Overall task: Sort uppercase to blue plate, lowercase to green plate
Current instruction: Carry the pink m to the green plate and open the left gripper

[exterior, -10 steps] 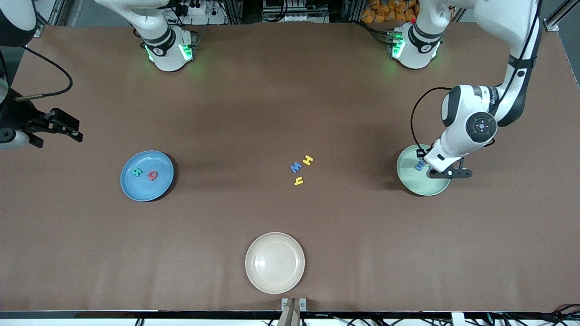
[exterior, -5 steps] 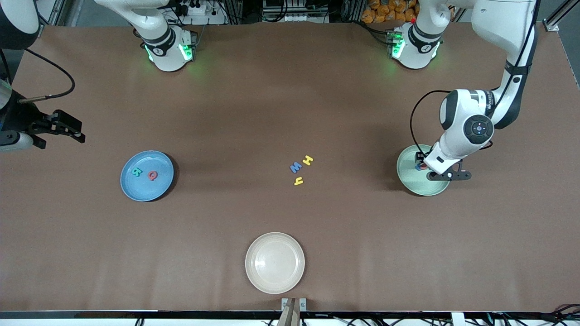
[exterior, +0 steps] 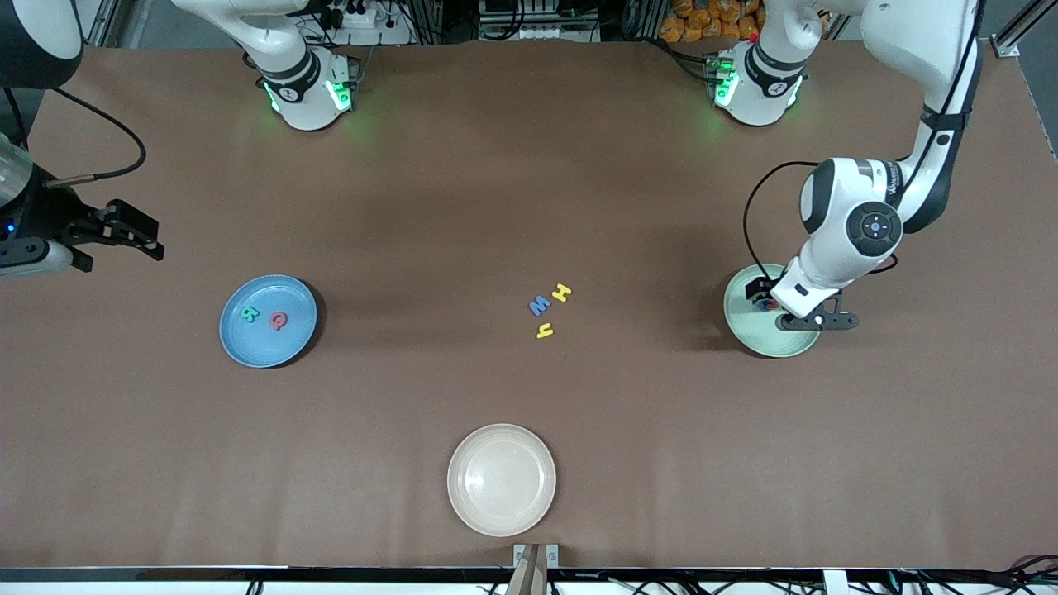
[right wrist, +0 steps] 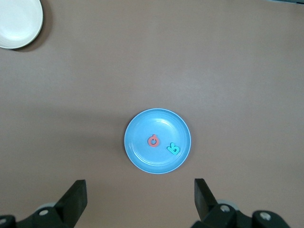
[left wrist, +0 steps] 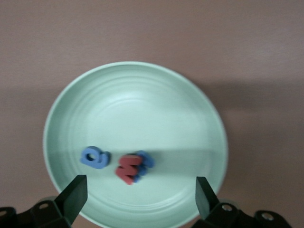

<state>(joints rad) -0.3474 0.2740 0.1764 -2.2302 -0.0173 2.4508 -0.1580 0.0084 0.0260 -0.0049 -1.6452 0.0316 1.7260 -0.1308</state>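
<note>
Bench inventory, sorting partly done. Left tool: positioned over the green plate, fingers now spread wide and empty, where a second earlier a red m was gripped above that plate; the release is judged complete. Green plate contents, as seen in the left wrist view: rounded blue letter, red m lying on top of a second blue letter. Blue plate: teal R and red Q are held in it. Still loose on the bench, between the two plates: yellow H, blue W and yellow h, clustered together. Right tool: open, empty, kept waiting high above the blue plate. Cream plate: unused, nearest the front camera
</note>
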